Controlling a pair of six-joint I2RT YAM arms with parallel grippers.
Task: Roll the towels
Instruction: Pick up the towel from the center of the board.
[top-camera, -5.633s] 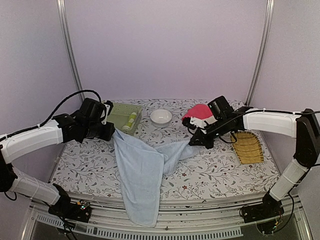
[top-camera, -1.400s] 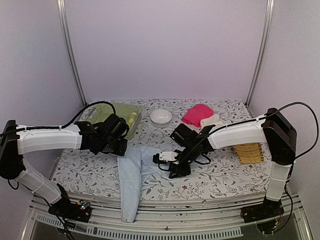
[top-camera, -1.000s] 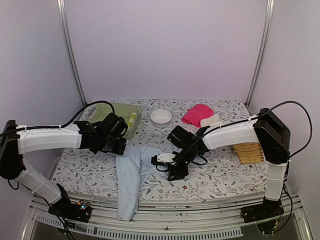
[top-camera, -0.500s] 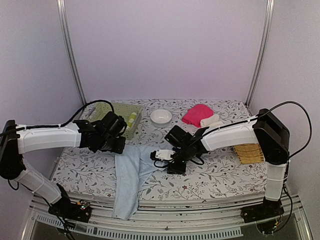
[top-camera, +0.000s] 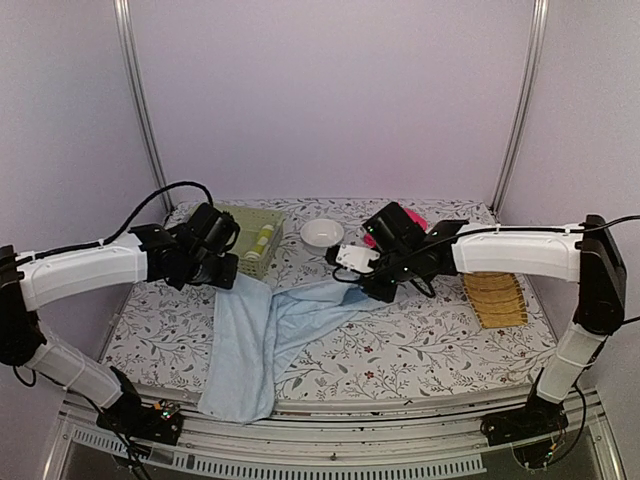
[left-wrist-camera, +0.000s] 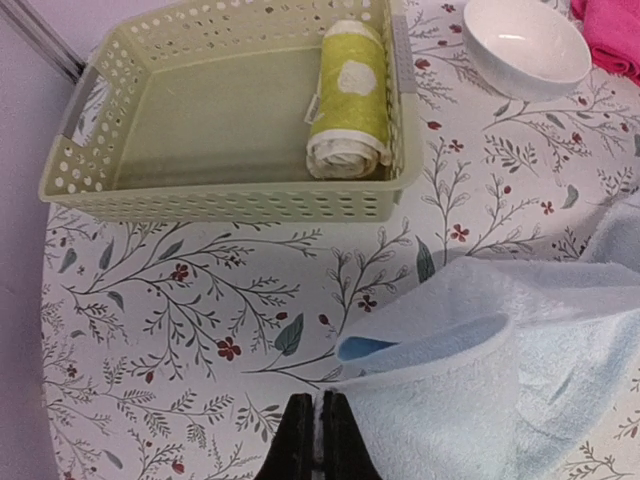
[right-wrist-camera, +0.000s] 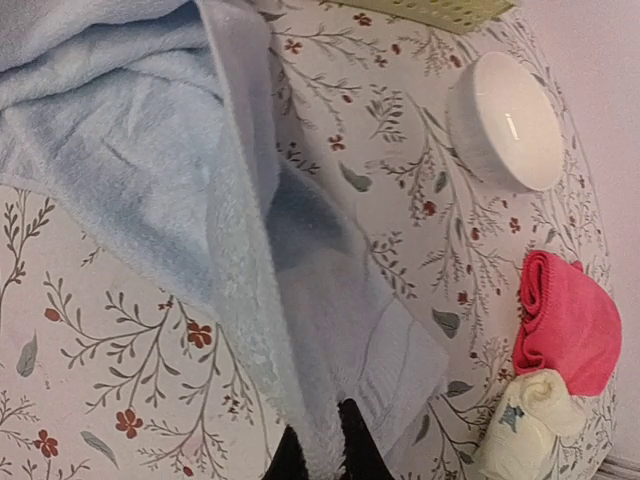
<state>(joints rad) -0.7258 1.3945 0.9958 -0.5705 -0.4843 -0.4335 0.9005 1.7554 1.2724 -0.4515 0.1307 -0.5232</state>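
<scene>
The large pale blue towel lies crumpled across the middle of the table, one end hanging over the front edge. My left gripper is shut on its left edge, near the basket. My right gripper is shut on a fold of the same blue towel at its right end. The yellow-green towel lies rolled in the basket. The pink towel and the cream-white towel lie rolled at the back right, mostly hidden behind my right arm in the top view.
The pale green basket stands at the back left. A white bowl sits behind the towel. The yellow slatted tray lies at the right edge.
My right gripper has shut on the blue towel and pulled it back and to the right. My left gripper has drawn its edge back and left, so the towel now stretches between them.
</scene>
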